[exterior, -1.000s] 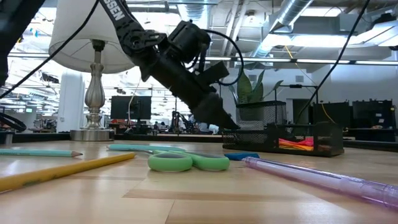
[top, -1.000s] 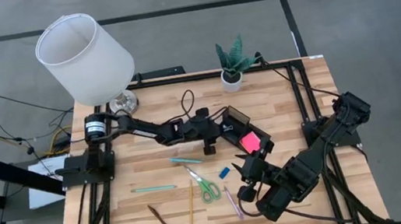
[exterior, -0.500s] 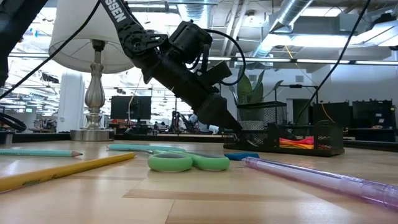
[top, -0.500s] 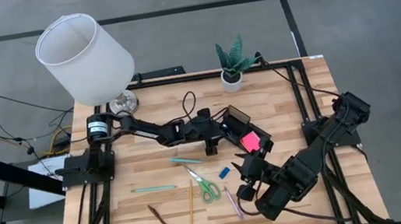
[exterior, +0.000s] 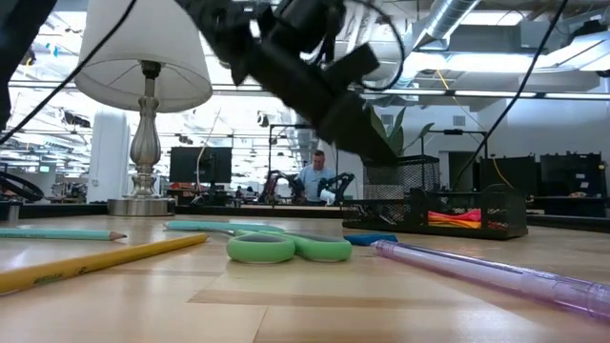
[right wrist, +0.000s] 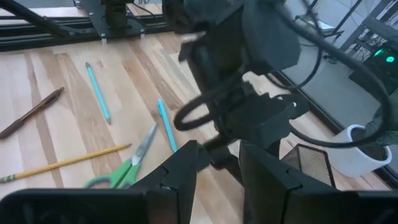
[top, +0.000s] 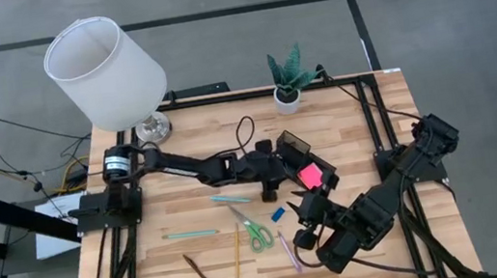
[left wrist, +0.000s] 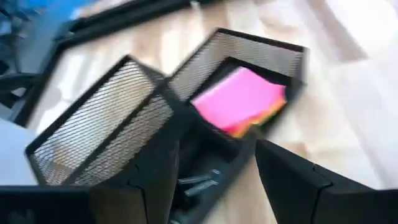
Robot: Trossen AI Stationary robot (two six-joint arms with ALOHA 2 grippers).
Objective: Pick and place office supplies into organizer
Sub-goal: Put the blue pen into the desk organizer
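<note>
Progress: pink sticky-note pad [left wrist: 239,99] sits in organizer [top: 294,142], my left gripper [left wrist: 214,180] spread empty above; right gripper [right wrist: 217,168] open, idle; scissors [top: 254,231] and pens remain.

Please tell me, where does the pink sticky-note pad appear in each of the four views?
High view: pink sticky-note pad right of centre, inside the organizer.
Low view: thin pink edge at right, behind the mesh.
Left wrist view: centre, in a mesh compartment.
Right wrist view: not in it.
Shared landmark: the black mesh organizer.
</note>
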